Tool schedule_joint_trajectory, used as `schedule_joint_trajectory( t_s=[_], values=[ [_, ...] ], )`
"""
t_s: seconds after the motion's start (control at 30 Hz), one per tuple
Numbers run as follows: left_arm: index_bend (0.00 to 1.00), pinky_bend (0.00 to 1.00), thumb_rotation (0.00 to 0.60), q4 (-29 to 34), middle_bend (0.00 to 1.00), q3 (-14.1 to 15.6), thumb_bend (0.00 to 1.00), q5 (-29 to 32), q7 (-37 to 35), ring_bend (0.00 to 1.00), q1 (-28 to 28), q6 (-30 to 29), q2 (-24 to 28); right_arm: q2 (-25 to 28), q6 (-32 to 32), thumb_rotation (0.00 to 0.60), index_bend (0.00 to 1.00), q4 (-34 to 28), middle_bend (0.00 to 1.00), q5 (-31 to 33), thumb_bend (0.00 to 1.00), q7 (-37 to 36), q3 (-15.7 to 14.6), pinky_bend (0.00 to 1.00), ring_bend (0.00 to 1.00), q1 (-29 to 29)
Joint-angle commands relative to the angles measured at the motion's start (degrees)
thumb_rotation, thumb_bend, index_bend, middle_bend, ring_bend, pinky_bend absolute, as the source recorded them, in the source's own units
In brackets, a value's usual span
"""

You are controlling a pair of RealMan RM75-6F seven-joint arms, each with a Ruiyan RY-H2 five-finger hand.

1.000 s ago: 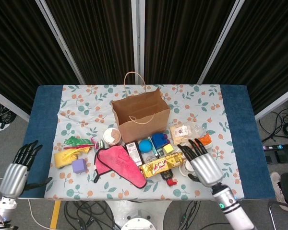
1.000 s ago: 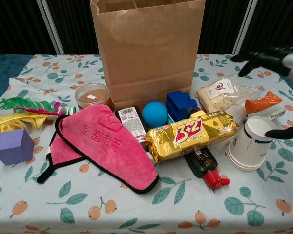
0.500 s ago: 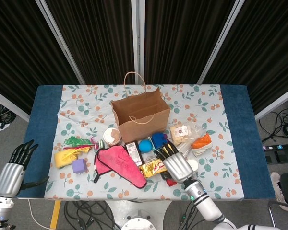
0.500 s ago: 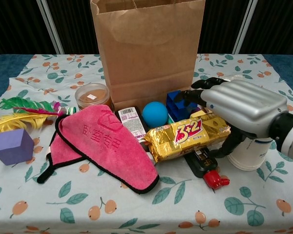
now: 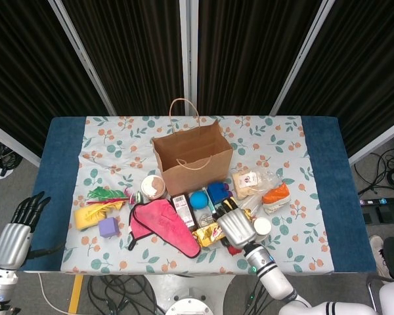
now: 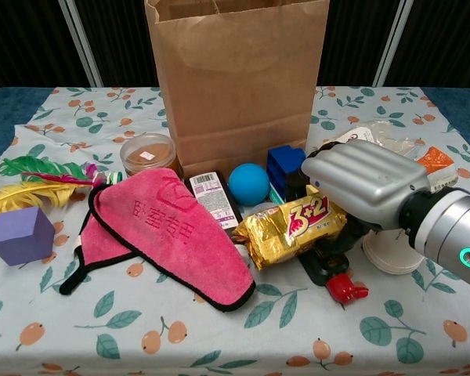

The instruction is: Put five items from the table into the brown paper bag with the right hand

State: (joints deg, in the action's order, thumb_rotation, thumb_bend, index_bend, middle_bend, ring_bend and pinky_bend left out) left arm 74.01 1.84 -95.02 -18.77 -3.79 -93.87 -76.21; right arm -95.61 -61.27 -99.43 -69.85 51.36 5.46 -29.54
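The right hand (image 6: pixel 360 188) is curling its fingers over the gold snack pack (image 6: pixel 294 229), which is lying on the desk (image 5: pixel 315 141) in front of the brown paper bag (image 6: pixel 239 78). The slick wrapper is risking a slip, or nudging the blue ball (image 6: pixel 247 184). The left hand (image 5: pixel 16 230) is hanging spread, holding nothing. Count: one bag, one ball, one pack, one pink cloth (image 6: pixel 172 235).

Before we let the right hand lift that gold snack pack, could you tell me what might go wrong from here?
The right hand lies over one end of the gold snack pack, so the free end could sag or slip out. The pack rests on a dark bottle with a red cap and touches a white paper cup; either could get dragged or tipped. The paper bag stands unsupported and a bump could topple it.
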Motion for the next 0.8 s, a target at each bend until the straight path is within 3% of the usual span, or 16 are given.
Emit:
schedule_joint_trajectory(
  t_s=[0.03,0.2,0.33,0.4,0.53,0.57,0.67,0.8],
  values=[
    [0.09,0.07,0.485,-0.04,0.07,-0.01,0.00,-0.04,-0.07,0.03,0.05,-0.11,0.02,0.32,-1.37,0.600,0.50,-0.55,0.43,-1.15,0.19,-0.68,-0.19,0.23,0.28,-0.10],
    [0.09,0.07,0.484,0.34,0.07,-0.05,0.00,-0.33,0.15,0.03,0.00,-0.29,0.14,3.73,-4.64,0.600,0.51,-6.78,0.44,-4.71,0.20,-2.43,0.96,0.24,0.28,-0.10],
    [0.09,0.07,0.485,0.54,0.07,0.09,0.00,-0.52,0.31,0.03,-0.13,0.00,0.16,9.32,-8.46,0.600,0.51,-17.48,0.44,-8.70,0.20,-2.75,3.63,0.24,0.28,0.10],
    [0.09,0.07,0.484,0.60,0.07,0.21,0.00,-0.60,0.33,0.03,-0.16,0.16,0.11,12.76,-10.25,0.600,0.51,-24.05,0.44,-9.52,0.20,-2.75,6.48,0.24,0.28,0.02],
    [0.09,0.07,0.485,0.71,0.07,0.33,0.00,-0.72,0.49,0.03,-0.41,0.69,-0.02,18.94,-12.46,0.600,0.52,-34.13,0.44,-6.10,0.20,-1.63,14.83,0.26,0.29,-1.46],
    [0.09,0.07,0.486,0.75,0.07,0.32,0.00,-0.69,0.53,0.03,-0.53,0.92,-0.05,20.45,-12.93,0.600,0.52,-35.56,0.44,-4.08,0.20,-1.31,18.06,0.26,0.29,-2.49],
    [0.09,0.07,0.485,0.76,0.07,0.21,0.00,-0.63,0.66,0.03,-0.95,1.55,-0.10,22.17,-13.72,0.600,0.52,-35.56,0.44,1.59,0.20,-3.68,26.15,0.26,0.29,-5.92],
    [0.09,0.07,0.483,0.69,0.07,-0.17,0.00,-0.34,0.77,0.03,-1.67,2.52,-0.05,21.13,-13.88,0.600,0.52,-31.66,0.44,11.43,0.20,-8.06,34.17,0.26,0.29,-12.02]
  ],
)
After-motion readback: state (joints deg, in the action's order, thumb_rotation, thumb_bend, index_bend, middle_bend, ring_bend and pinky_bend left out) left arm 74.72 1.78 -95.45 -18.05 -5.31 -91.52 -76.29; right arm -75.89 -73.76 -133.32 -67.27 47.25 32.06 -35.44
